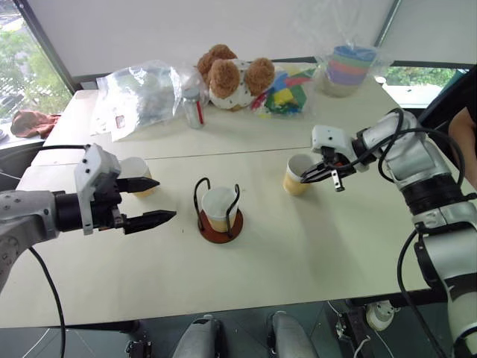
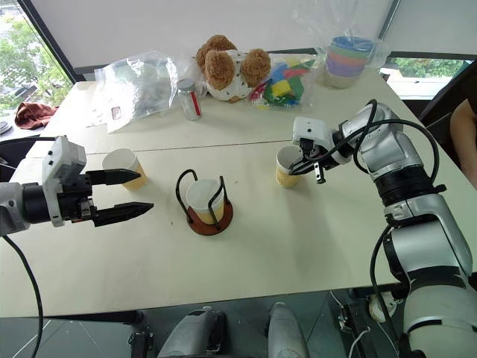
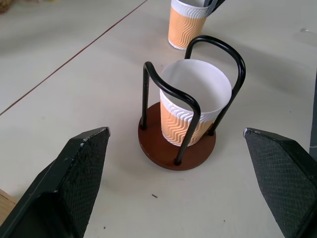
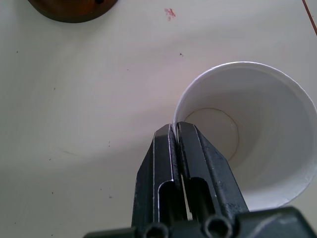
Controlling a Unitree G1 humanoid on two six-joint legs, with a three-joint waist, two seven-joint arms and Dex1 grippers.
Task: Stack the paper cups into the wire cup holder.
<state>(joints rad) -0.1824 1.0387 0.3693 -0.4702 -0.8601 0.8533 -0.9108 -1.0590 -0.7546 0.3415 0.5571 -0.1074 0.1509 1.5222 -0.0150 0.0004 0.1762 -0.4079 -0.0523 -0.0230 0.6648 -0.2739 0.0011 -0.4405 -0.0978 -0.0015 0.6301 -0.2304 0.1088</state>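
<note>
At centre right, our right gripper (image 1: 307, 176) pinches the rim of a paper cup (image 1: 297, 175). We should lift it straight, then lower it into the cup (image 1: 219, 208) in the wire cup holder (image 1: 220, 211) mid-frame. Our left gripper (image 1: 153, 201) hangs wide open.

I count three paper cups: one (image 1: 219, 208) in the single wire cup holder (image 1: 219, 225), one (image 1: 297, 174) pinched at its rim by my right gripper (image 1: 307, 177), one (image 2: 124, 164) by my wide-spread left gripper (image 1: 155, 201). Farther back: one teddy bear (image 1: 231, 74), one small bottle (image 1: 194, 110), one stack of bowls (image 1: 348, 67), two clear bags (image 1: 138, 93)
</note>
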